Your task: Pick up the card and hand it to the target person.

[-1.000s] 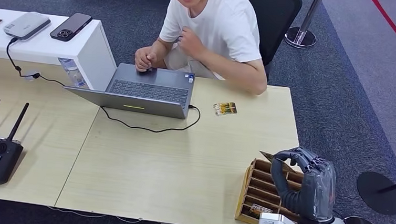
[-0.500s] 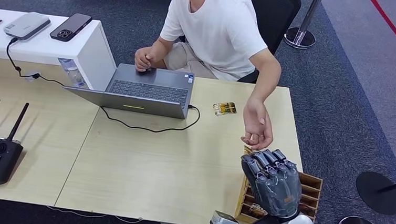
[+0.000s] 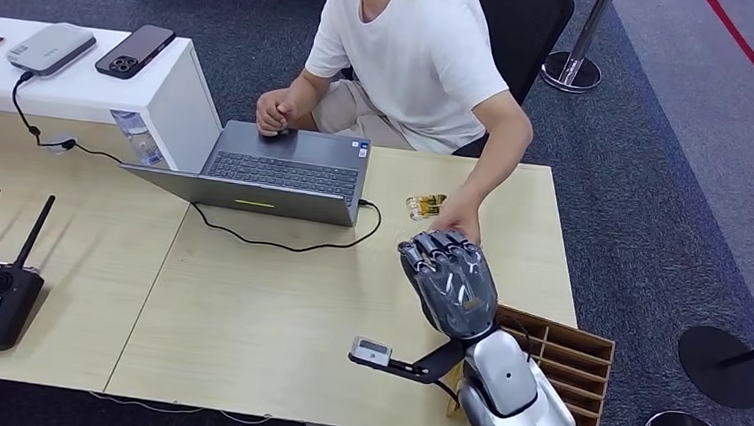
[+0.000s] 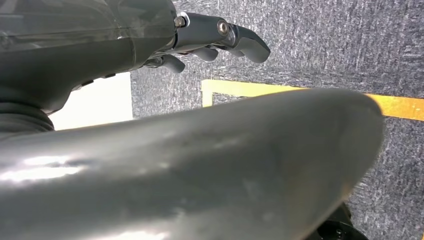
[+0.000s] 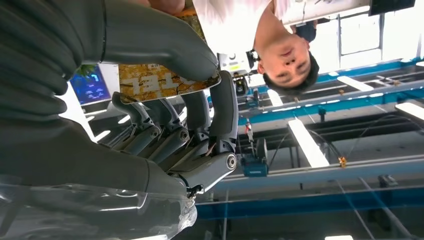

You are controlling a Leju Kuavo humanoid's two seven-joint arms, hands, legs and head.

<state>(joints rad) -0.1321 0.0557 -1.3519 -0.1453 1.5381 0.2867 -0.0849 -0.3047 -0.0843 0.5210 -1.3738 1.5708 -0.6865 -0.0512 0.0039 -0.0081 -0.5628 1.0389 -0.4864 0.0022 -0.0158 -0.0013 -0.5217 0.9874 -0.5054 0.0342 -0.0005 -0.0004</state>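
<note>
Wooden table [image 3: 276, 306]; grey carpet [image 3: 655, 192]

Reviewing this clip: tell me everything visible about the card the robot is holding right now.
The card is a thin, flat rectangle printed in mottled yellow-brown with pale lettering, which reads reversed in the turned right wrist view. The right robot hand pinches it: the thick grey thumb lies across one face, darker fingers press the other. It is raised off the table, toward the seated person, whose hand reaches up to the robot hand's fingertips. Whether that hand touches the card yet is unclear.
</note>
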